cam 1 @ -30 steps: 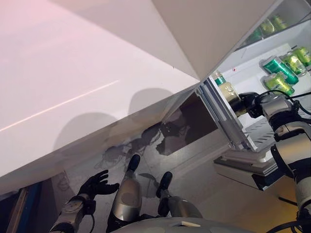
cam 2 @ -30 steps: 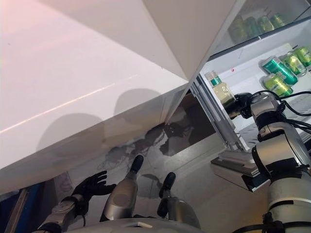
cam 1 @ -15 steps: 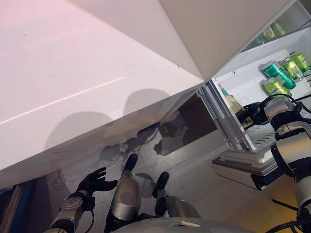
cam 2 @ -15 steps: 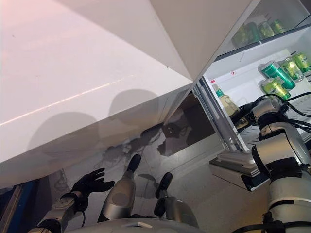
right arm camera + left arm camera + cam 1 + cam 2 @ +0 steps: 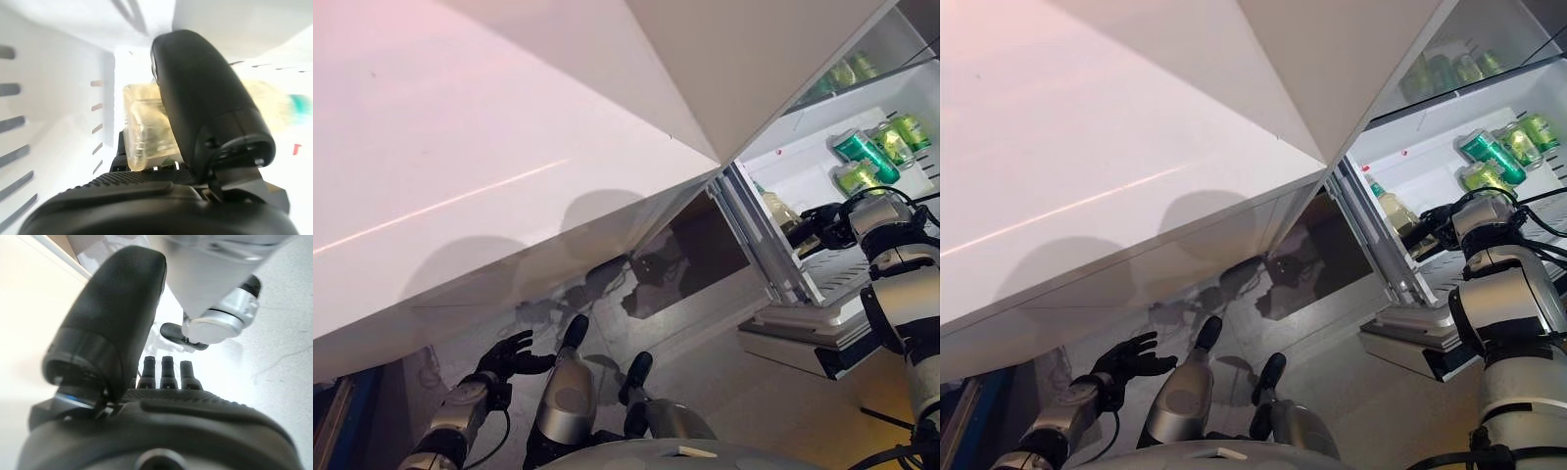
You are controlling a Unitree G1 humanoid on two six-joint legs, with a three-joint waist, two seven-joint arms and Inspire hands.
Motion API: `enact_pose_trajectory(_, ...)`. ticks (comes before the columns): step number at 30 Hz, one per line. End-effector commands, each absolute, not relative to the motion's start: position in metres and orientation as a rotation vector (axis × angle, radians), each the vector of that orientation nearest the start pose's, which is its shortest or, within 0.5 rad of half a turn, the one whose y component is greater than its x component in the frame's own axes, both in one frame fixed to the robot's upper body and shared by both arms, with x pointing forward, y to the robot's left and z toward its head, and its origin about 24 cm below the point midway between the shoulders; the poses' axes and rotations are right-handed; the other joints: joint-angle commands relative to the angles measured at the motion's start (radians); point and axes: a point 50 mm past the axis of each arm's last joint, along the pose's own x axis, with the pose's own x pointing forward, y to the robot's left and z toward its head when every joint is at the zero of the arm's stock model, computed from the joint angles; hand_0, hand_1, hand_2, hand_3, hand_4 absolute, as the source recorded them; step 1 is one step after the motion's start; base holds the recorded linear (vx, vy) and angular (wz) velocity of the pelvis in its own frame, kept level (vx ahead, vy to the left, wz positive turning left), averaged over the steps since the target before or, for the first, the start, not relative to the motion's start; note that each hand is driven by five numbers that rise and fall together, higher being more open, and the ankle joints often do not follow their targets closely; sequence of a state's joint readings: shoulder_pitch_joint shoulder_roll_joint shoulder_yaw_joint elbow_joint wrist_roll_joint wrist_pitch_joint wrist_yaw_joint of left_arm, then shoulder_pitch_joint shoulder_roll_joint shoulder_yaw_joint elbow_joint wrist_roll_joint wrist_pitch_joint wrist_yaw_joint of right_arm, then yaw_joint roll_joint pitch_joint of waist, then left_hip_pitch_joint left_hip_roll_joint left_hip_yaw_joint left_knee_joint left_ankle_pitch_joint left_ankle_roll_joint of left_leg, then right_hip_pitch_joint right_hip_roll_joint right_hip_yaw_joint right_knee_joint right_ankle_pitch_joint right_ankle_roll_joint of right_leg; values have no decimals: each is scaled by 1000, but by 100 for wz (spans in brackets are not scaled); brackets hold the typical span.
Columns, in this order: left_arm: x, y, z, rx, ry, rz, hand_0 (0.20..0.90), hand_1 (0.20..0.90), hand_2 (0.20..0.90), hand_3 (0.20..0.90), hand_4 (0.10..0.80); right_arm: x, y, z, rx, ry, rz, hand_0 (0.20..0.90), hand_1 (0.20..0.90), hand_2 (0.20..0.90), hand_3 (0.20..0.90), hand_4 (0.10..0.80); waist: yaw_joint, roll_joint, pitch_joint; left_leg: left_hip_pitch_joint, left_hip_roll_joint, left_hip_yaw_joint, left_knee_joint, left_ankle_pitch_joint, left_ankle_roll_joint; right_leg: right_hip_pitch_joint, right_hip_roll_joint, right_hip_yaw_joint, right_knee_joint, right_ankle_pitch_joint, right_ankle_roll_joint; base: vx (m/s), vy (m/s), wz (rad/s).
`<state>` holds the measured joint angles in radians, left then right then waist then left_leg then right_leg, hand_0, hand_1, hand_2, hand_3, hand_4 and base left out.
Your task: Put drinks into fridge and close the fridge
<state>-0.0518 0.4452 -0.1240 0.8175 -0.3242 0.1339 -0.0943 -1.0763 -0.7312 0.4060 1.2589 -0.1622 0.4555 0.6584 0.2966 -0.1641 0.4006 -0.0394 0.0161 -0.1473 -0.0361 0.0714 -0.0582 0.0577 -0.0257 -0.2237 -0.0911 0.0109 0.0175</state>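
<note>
The right robot hand (image 5: 1427, 233) is reaching into the open fridge (image 5: 1400, 162), its thumb and fingers opening to let go of a pale yellow bottle (image 5: 1393, 210) with a green cap, which is tilting in the white pulled-out drawer (image 5: 847, 272). The left robot hand (image 5: 509, 356) is hanging low beside the body over the grey floor (image 5: 724, 364), fingers loosely spread and holding nothing. Green cans (image 5: 858, 153) are lying on their sides in the white pulled-out drawer of the fridge, and are mirrored in the glassy panel above. The big white cabinet is standing beside the fridge, filling the upper left.
</note>
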Motion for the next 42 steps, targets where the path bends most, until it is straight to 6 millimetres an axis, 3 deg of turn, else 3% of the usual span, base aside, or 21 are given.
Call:
enact_pose_trajectory(1, 163, 285, -102, 131, 967, 107, 900, 900, 900, 900, 800, 354, -353, 172, -739, 893, -12, 900, 900, 900, 900, 800, -12, 18, -98, -51, -54, 59, -10, -23, 71, -102, 17, 27, 46, 71, 21, -28, 44, -2)
enact_pose_trajectory(9, 174, 286, -99, 111, 971, 103, 900, 900, 900, 900, 800, 357, -356, 186, -725, 818, -123, 900, 900, 900, 900, 800, -23, 31, -99, -49, -54, 71, -2, -25, 70, -97, 7, 27, 51, 68, 21, -22, 32, -5)
enact_pose_trajectory(15, 170, 289, -102, 104, 995, 102, 900, 900, 900, 900, 800, 358, -362, 203, -699, 690, -205, 900, 900, 900, 900, 800, -38, 37, -116, -28, -53, 74, -6, -28, 69, -84, 1, 28, 53, 64, 23, 14, 35, 1)
enact_pose_trajectory(23, 153, 290, -112, 71, 1046, 116, 900, 900, 900, 900, 800, 368, -347, 256, -673, 243, -289, 900, 900, 900, 900, 800, -96, 51, -163, 12, -52, 97, -15, -41, 68, -67, -1, 50, 55, 54, 26, 27, 60, -2)
enact_pose_trajectory(24, 147, 288, -116, 49, 1061, 126, 900, 900, 900, 900, 800, 367, -338, 271, -688, 104, -316, 900, 900, 900, 900, 800, -120, 59, -179, 23, -53, 105, -17, -46, 69, -62, -2, 62, 54, 52, 28, 12, 84, -4)
enact_pose_trajectory(28, 137, 281, -124, 7, 1082, 137, 900, 900, 900, 900, 800, 359, -321, 292, -686, -130, -346, 900, 900, 900, 900, 800, -157, 79, -203, 42, -54, 117, -21, -53, 70, -54, -3, 81, 55, 45, 29, 16, 84, -13)
enact_pose_trajectory(34, 116, 268, -138, -58, 1134, 149, 900, 900, 900, 900, 800, 323, -286, 305, -602, -532, -333, 900, 900, 900, 900, 800, -229, 121, -251, 80, -54, 133, -25, -69, 78, -32, -3, 121, 56, 30, 29, 49, 61, -13)
enact_pose_trajectory(38, 100, 262, -145, -80, 1166, 157, 900, 900, 900, 900, 800, 286, -280, 302, -534, -764, -371, 900, 900, 900, 900, 800, -272, 135, -272, 101, -53, 144, -34, -80, 81, -22, 2, 145, 51, 25, 30, 27, 8, -5)
enact_pose_trajectory(42, 83, 255, -151, -101, 1189, 160, 900, 900, 900, 900, 800, 247, -291, 287, -434, -933, -534, 900, 900, 900, 900, 800, -311, 150, -283, 115, -50, 158, -39, -88, 82, -19, 6, 163, 50, 21, 31, 4, -1, -11)
